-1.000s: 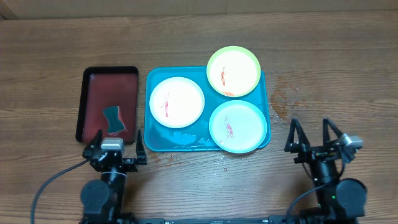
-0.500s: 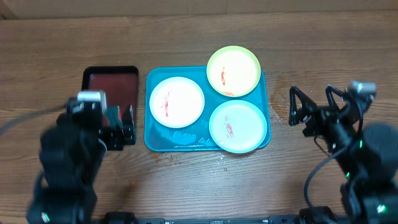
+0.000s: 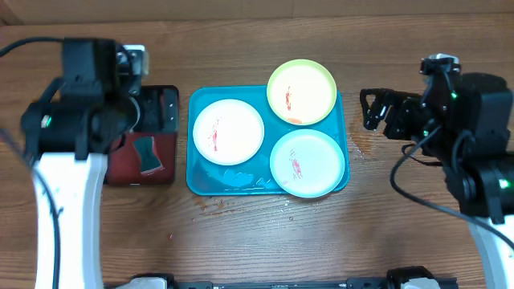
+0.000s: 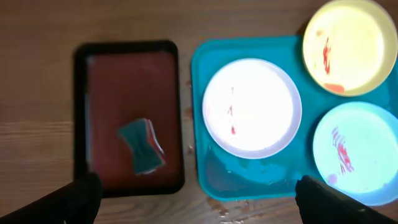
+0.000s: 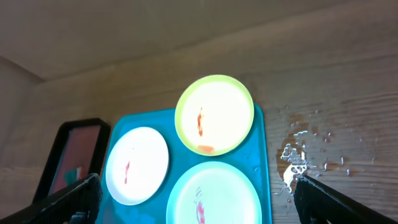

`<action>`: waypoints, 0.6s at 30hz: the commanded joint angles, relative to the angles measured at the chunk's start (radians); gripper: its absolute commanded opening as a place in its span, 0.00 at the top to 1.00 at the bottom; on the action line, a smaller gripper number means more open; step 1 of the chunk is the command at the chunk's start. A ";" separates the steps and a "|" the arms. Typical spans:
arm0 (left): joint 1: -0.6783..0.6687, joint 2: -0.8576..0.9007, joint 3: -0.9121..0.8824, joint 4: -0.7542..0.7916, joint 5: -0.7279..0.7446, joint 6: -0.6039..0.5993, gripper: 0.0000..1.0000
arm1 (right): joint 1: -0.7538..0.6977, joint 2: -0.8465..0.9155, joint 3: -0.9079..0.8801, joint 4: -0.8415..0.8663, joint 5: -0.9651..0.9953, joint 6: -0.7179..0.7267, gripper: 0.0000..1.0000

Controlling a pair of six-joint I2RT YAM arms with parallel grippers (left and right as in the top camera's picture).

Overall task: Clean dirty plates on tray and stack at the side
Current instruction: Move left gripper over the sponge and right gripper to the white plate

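As I read it, step: opening reach, no plate wiped or stacked yet.
Plates: white plate [image 3: 228, 130], yellow-green plate [image 3: 301, 91] and mint plate [image 3: 307, 162] all lie on the turquoise tray [image 3: 233, 181], each smeared red.
Left gripper [image 3: 152, 111]: jaws wide, empty, above the dark red tray [image 3: 165, 156], near the sponge [image 3: 145, 155].
Right gripper [image 3: 379, 111]: jaws wide, empty, beside the turquoise tray's right edge.
Next: I'd lower the left onto the sponge and have the right steady a plate.
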 commanded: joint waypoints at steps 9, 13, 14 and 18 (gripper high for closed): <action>0.146 0.205 0.019 -0.037 0.014 -0.247 0.24 | 0.033 0.254 0.028 0.091 -0.199 0.043 0.07; 0.241 0.202 0.019 -0.053 -0.009 -0.240 0.16 | 0.108 0.368 0.041 0.113 -0.157 0.076 0.10; 0.255 0.204 0.019 -0.058 -0.024 -0.233 0.15 | 0.131 0.394 0.045 0.121 -0.131 0.088 0.10; 0.260 0.218 0.018 -0.082 -0.094 -0.226 0.20 | 0.235 0.496 0.053 0.174 -0.019 0.153 0.13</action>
